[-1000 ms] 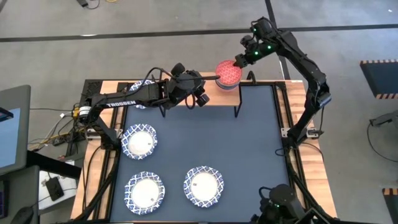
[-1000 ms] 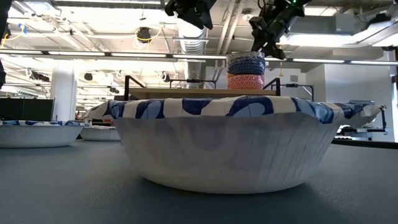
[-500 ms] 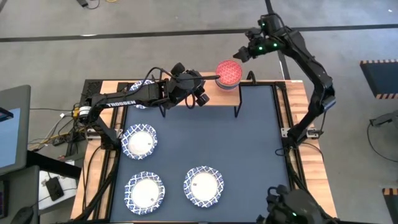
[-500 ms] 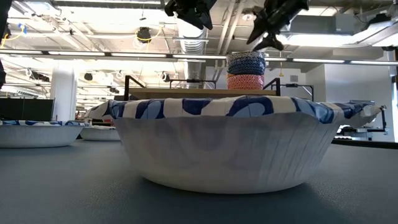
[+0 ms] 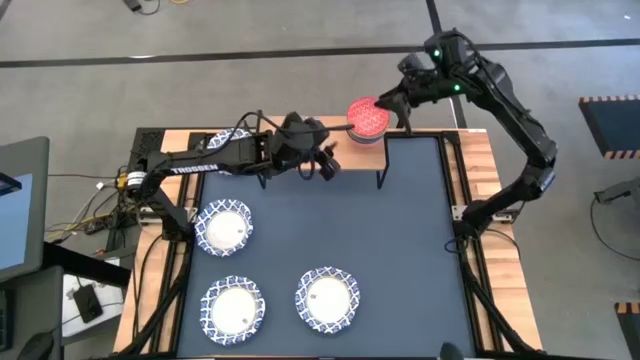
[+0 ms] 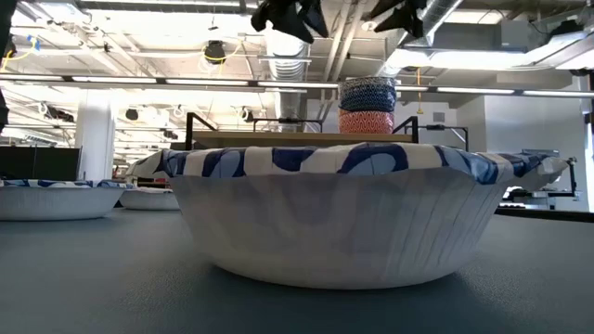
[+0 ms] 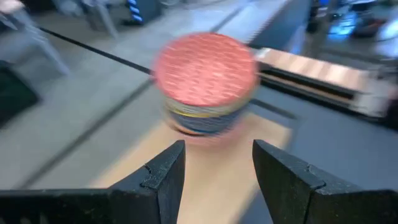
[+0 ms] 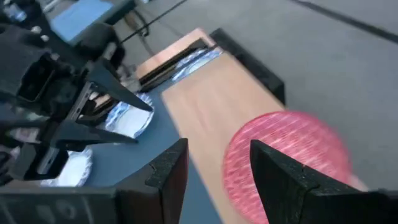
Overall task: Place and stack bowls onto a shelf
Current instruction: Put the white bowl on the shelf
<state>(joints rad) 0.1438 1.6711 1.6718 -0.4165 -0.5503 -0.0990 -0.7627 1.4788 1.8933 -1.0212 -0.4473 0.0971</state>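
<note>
Both grippers are empty, fingers apart: right gripper (image 5: pixel 392 98) hangs just right of the small bowl stack (image 5: pixel 367 118), left gripper (image 5: pixel 322 160) sits to its left over the shelf (image 5: pixel 345 155).

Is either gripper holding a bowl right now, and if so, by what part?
Nothing is held. The left gripper and the right gripper both stand open and empty near the stack of small bowls on the shelf.

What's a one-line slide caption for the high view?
Both open grippers, left and right, flank the red-topped bowl stack on the light-wood shelf; four white blue-rimmed bowls wait.
</note>
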